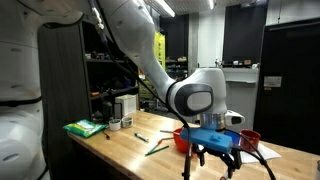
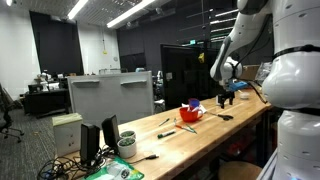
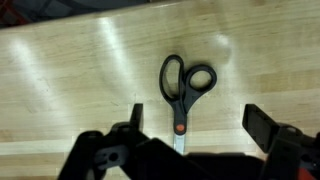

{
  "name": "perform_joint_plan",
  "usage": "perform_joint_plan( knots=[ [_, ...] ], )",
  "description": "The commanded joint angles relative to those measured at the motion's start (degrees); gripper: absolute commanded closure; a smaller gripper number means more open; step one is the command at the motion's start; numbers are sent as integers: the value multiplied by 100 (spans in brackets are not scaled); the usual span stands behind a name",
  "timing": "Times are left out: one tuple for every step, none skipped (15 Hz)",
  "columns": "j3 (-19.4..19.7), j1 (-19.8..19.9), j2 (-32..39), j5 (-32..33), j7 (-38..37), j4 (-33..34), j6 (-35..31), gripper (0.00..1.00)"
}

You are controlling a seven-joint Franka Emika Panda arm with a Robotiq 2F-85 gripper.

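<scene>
Scissors: a black-handled pair of scissors (image 3: 180, 100) lies flat and closed on the table, directly below the gripper in the wrist view.
Lie of the scissors: the handle loops (image 3: 187, 78) point away from the wrist. The blades run back toward it, with a red pivot (image 3: 179, 127) between them.
Gripper: the gripper (image 3: 197, 116) hangs above the scissors with its jaws spread wide and nothing in them.
Fingers: the scissors sit in the gap between the two fingers (image 3: 262, 125), off centre and closer to the opposite one. Neither finger touches them.
Height: in an exterior view the gripper (image 1: 213, 160) hovers close over the wood, apart from it.
Table: a pale wooden table (image 3: 70, 60) with bare boards on both sides of the fingers.
Nearby: a red bowl (image 1: 179, 136) stands just behind the gripper, and other small items lie farther along the table.
Step in hand, as judged: lining up over the scissors for a pinch.
Doing it well: shifting sideways would centre the scissors in the gap. Going straight down would keep the tips from skating on the wood. Closing across the narrow shank near the pivot is likely steadier than closing on the rounded loops. Thin, flat metal gives little to pinch, so the fingertips should reach the tabletop before closing.
</scene>
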State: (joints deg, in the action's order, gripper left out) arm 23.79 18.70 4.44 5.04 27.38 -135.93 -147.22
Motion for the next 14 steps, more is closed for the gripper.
perform_joint_plan(
  knots=[
    [-151, 157, 204, -27, -175, 117, -92, 0],
    [-164, 168, 231, -45, -217, 130, -85, 0],
    [-185, 187, 257, -106, -209, 138, -71, 0],
    [-205, 205, 270, -157, -219, 140, -49, 0],
    [-228, 224, 305, -214, -216, 150, -48, 0],
    [-242, 237, 301, -247, -226, 150, -25, 0],
    [-262, 256, 340, -310, -211, 157, -36, 0],
    [-272, 274, 340, -350, -213, 161, -11, 0],
    [-299, 298, 350, -450, -169, 160, 19, 0],
    [-309, 313, 307, -519, -193, 141, 50, 0],
    [-292, 279, 312, -316, -240, 112, -7, 0],
    [-299, 287, 316, -329, -239, 112, -7, 0],
    [-303, 288, 320, -329, -239, 112, -7, 0],
    [-306, 288, 322, -329, -239, 112, -7, 0]
  ],
)
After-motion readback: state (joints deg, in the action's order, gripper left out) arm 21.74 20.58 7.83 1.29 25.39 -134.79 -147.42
